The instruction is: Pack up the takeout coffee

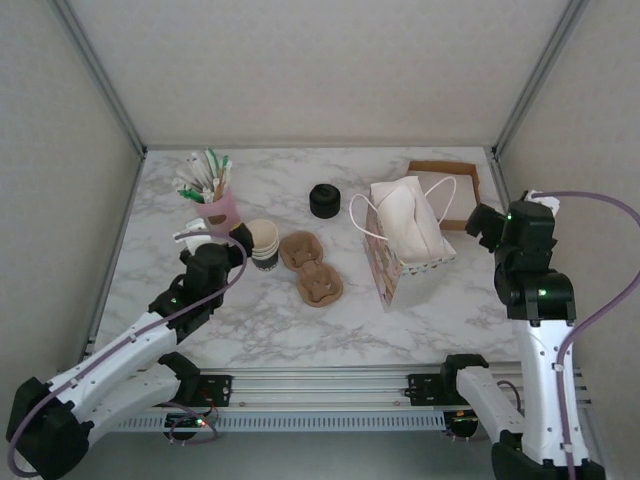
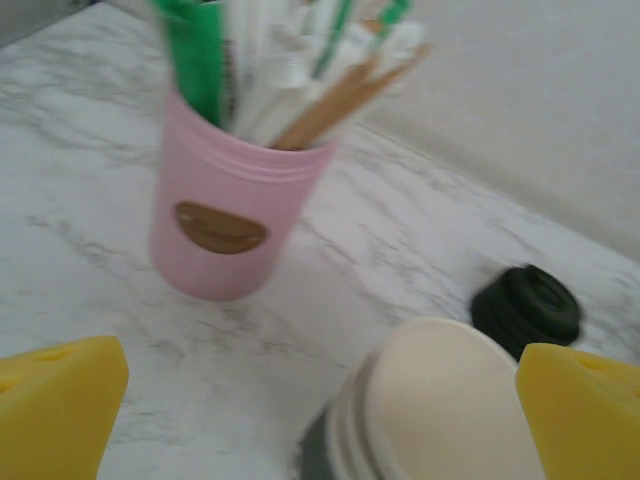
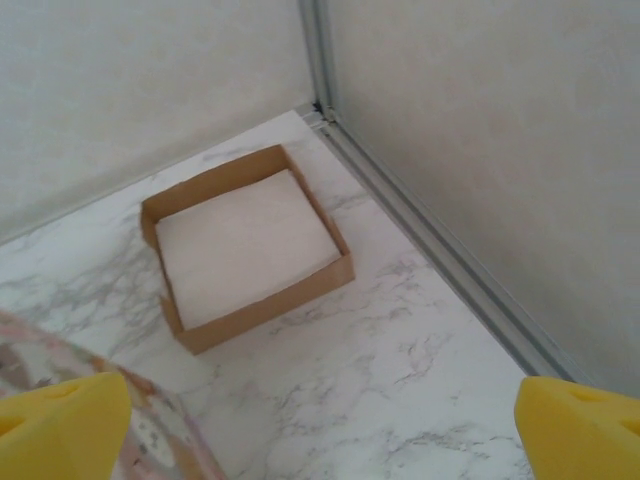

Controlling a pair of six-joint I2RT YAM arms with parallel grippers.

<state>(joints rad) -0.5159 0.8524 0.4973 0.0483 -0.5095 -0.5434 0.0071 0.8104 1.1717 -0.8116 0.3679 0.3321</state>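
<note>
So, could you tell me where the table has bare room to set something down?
Free: the near marble strip between the pulp carriers and front rail; also the back edge behind the black lids. Crowded: around the pink cup, cup stack, carriers and bag.

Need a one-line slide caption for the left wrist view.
Open left gripper framing the stacked paper cups, pink cup of stirrers behind, black lids at right.
</note>
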